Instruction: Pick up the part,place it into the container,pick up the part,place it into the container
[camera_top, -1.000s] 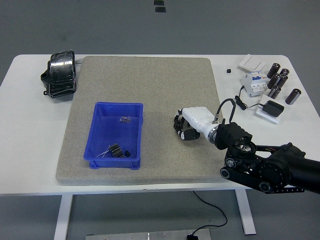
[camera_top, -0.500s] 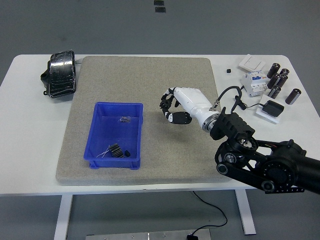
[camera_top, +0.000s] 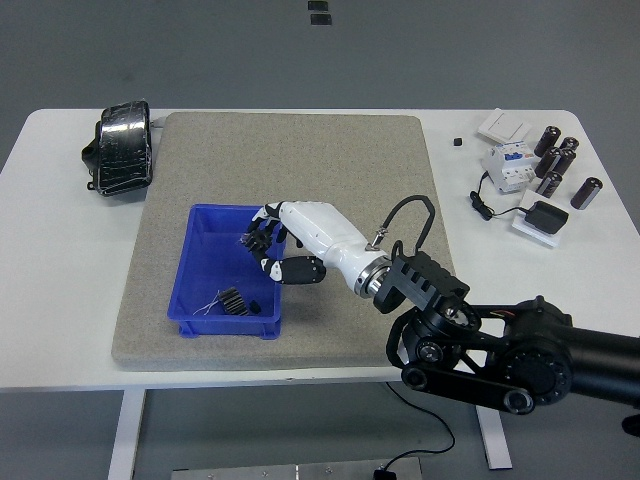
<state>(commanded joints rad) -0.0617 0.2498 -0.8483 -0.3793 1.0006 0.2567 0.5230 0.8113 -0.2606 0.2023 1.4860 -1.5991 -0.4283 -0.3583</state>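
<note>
1. Reaching in from the lower right, the right hand (camera_top: 268, 245) hung over the right wall of the blue container (camera_top: 200, 290), its white back uppermost and its dark fingers (camera_top: 258, 240) curled down toward the tray's interior.
2. The thumb and fingers were curled but stood apart; whether they pinched a part or were simply curled around nothing, I could not tell, since anything that small would be hidden under them.
3. Inside the container lay a small dark part (camera_top: 249, 239) near its 1 o'clock corner, just beside the fingertips, and a dark ribbed part (camera_top: 231, 300) with thin pale wires toward 6 o'clock.
4. The container sat on a grey felt mat (camera_top: 300, 160), left of the mat's centre; the left arm was not in view.
5. At the table's 2 o'clock stood a cluster of dark cylinders (camera_top: 556, 160), a white breaker-like block (camera_top: 507, 165) and a small black box (camera_top: 546, 216); a black bundle (camera_top: 120, 148) lay at 10 o'clock.
6. Judging by their look, the parts are light, stiff and small, liable to slip from broad fingertips; a pinch across the body of each part between thumb and forefinger seems the surest hold.
7. The wired part would likely snag or trail its leads, so it is better taken by its ribbed body than by the wires.
</note>
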